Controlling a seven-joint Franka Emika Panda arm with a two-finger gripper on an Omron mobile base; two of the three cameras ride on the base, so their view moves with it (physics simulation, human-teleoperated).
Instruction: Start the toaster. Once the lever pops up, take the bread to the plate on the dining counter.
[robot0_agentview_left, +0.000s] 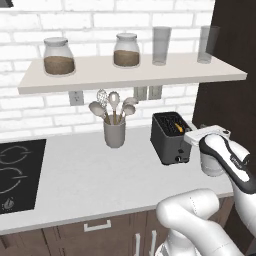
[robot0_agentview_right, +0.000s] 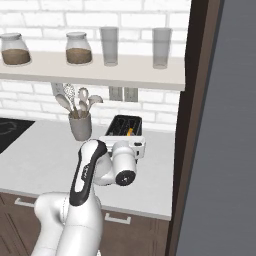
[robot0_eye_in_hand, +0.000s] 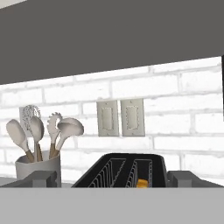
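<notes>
The toaster (robot0_agentview_left: 170, 137) sits on the white counter just right of the utensil cup (robot0_agentview_left: 114, 133), with the bread (robot0_eye_in_hand: 141, 183) sunk in one of its two slots (only a yellow corner shows). The gripper (robot0_eye_in_hand: 112, 180) hangs released, jaws wide, just in front of the toaster. The slice is probably light, stiff and crumbly; pinch its exposed top edge. One toaster, one slice, two jars, two glasses.

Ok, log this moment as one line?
phase: approaching small black boxy toaster | gripper: open, empty, in front of toaster | yellowish bread: in slot
</notes>
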